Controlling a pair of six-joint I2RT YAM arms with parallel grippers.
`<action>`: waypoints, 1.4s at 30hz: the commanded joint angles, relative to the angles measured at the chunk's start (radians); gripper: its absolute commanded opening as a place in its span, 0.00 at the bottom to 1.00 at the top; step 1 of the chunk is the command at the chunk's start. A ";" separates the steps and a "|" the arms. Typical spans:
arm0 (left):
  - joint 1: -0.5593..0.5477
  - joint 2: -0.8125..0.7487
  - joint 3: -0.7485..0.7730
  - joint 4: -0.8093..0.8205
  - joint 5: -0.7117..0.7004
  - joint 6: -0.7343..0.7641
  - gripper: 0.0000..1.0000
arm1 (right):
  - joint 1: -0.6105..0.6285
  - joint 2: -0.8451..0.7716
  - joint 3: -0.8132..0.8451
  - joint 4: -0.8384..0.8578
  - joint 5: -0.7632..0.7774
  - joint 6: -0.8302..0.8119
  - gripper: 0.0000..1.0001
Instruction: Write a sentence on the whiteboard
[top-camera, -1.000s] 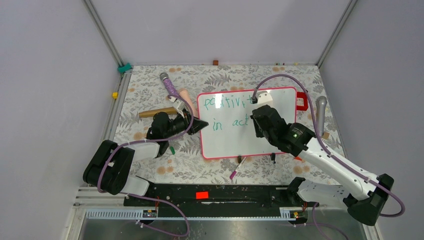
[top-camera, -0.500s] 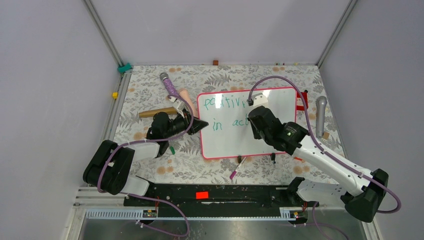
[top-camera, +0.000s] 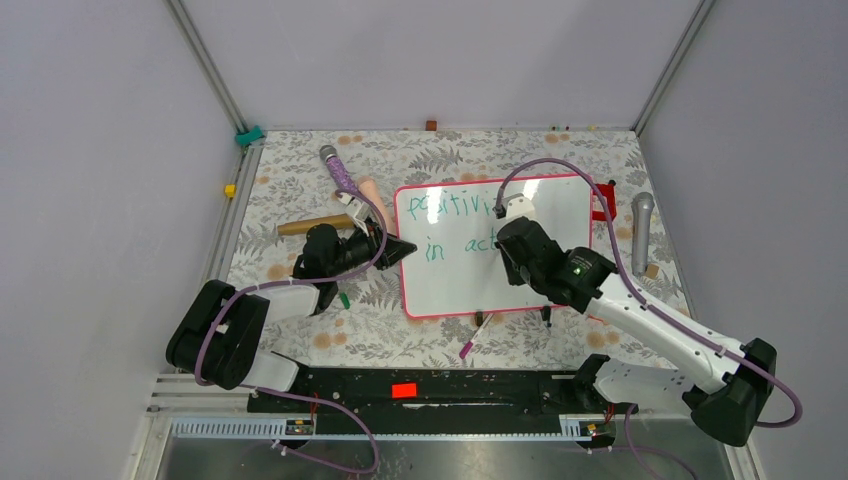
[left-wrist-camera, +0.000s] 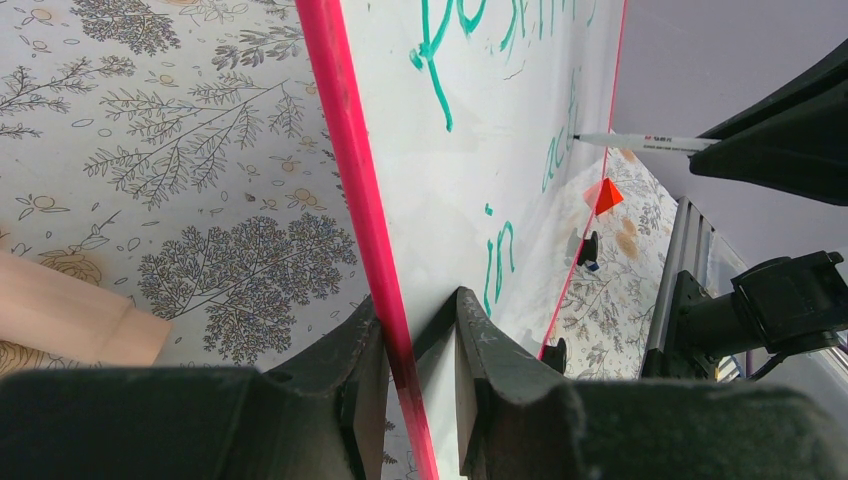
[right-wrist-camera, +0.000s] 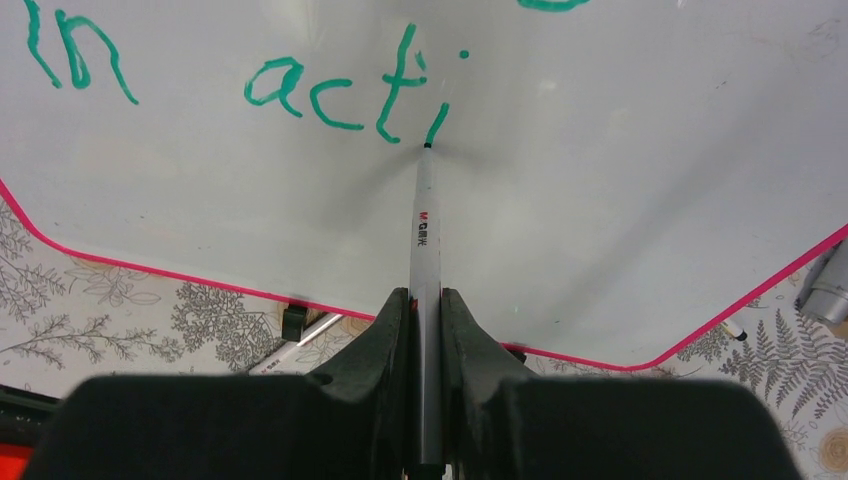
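The whiteboard (top-camera: 450, 270), white with a pink-red frame, lies mid-table and bears green writing "positivi" and "in acti". My left gripper (top-camera: 400, 250) is shut on its left edge; in the left wrist view the fingers pinch the pink frame (left-wrist-camera: 385, 290). My right gripper (top-camera: 512, 262) is shut on a white marker (right-wrist-camera: 425, 220), upright over the board. The marker's tip touches the board at the foot of a fresh green stroke (right-wrist-camera: 436, 124) after "act". The marker also shows in the left wrist view (left-wrist-camera: 640, 143).
A loose marker (top-camera: 474, 334) and a black cap (top-camera: 546, 318) lie by the board's near edge. A red block (top-camera: 603, 204) and grey microphone (top-camera: 639, 222) lie right of the board. A purple microphone (top-camera: 340, 172) and wooden block (top-camera: 312, 225) lie left.
My right arm has moved slightly lower over the board with the marker, adding a stroke after "act". The left gripper and the board have stayed still.
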 joint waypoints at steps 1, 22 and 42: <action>0.005 -0.002 -0.010 -0.005 -0.174 0.157 0.00 | -0.008 -0.007 -0.024 -0.033 -0.039 0.024 0.00; 0.003 -0.005 -0.013 -0.005 -0.176 0.159 0.00 | -0.041 -0.058 0.047 -0.029 0.044 -0.003 0.00; 0.002 -0.004 -0.013 -0.004 -0.176 0.158 0.00 | -0.055 -0.016 0.030 -0.010 0.002 -0.020 0.00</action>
